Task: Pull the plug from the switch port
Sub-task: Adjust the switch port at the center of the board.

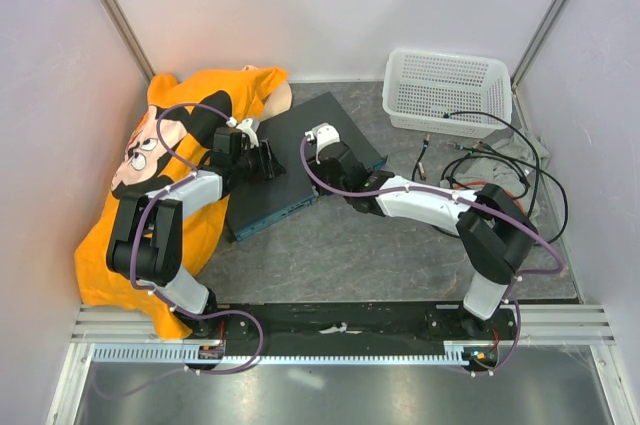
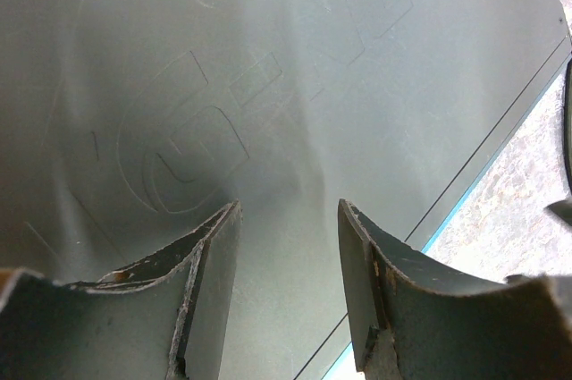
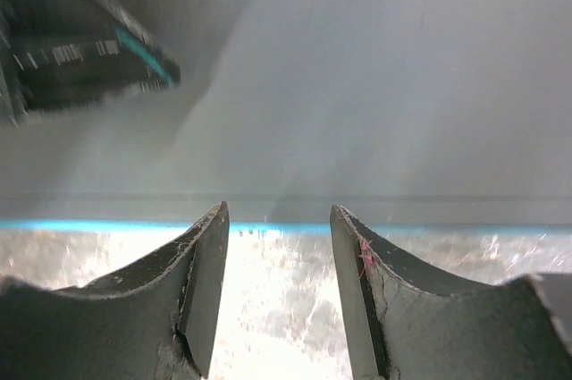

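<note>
Find switch (image 1: 285, 193) lying flat under both grippers, long axis running near-left to far-right in top view, thin teal strip along its near long edge.

Place right gripper (image 3: 277, 208) directly above that teal edge, tips pointing in over switch top. Judge it the nearer of the two to the port row.

Place left gripper (image 2: 288, 206) further in over switch top plate, toward its L end, with the teal edge off to one side of the tips.

Read right fingers (image 3: 201, 264) as partly open, gap bare, nothing held. Read left fingers (image 2: 214, 264) likewise: parted, nothing between, only embossed lettering on switch top behind.

Cannot see any plug in any view: ports only small dark openings along teal front edge from above, right wrist view blurred. Cannot tell which port is occupied, or whether any is.

Note dark cables (image 1: 490, 160) right of switch, well apart from it, beside white basket (image 1: 440, 123); see none reaching switch front. Note orange printed cloth (image 1: 170, 185) left of switch.

Judge next move as needing right tips lowered past the teal edge to front-face lvl, approach square to long axis, pull directed away from switch.

Re switch appearance: dark blue-grey matt top, faint embossed logo, teal rim, no visible damage.
</note>
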### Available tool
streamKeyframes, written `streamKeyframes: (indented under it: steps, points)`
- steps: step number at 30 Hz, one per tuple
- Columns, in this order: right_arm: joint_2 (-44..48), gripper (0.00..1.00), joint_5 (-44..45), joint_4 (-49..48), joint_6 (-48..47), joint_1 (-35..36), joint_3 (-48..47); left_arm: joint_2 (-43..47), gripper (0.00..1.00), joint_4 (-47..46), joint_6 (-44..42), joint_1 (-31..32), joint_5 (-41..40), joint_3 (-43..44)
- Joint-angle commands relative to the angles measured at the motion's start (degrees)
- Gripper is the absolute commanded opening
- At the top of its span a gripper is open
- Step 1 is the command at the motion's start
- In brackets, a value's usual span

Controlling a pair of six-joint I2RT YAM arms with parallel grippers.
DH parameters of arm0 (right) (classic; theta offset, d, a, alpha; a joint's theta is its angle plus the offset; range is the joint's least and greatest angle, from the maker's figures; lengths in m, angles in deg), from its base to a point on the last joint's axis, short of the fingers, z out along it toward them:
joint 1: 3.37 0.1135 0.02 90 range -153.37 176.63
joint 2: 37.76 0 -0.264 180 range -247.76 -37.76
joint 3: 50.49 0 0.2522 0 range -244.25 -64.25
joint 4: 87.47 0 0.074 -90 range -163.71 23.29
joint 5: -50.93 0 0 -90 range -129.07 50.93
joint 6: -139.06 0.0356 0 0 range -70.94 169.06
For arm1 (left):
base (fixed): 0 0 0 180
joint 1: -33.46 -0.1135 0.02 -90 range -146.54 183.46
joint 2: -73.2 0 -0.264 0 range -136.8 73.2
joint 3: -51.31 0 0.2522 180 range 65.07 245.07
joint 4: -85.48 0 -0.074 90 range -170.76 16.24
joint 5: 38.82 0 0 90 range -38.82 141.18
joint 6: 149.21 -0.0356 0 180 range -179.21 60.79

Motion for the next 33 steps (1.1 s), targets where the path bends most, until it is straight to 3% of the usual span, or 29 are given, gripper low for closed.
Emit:
streamKeyframes:
  steps: [1,8,14,33]
  points:
    - [1.4,0.56,-5.6,0.0,2.0,0.0,2.3,-2.6,0.56,7.4,-1.9,0.2,-0.9,-2.3]
    - [0.0,0.55,-11.1,0.1,2.3,0.0,2.3,-2.6,0.56,6.7,-2.2,0.2,-1.0,-2.5]
    - [-0.8,0.5,-9.2,0.1,2.4,0.0,2.1,-2.5,0.56,6.5,-2.2,0.2,-1.2,-2.6]
    - [-7.0,0.48,-6.4,2.0,3.5,0.0,-0.1,-2.3,0.56,6.0,-2.0,0.2,-1.3,-2.9]
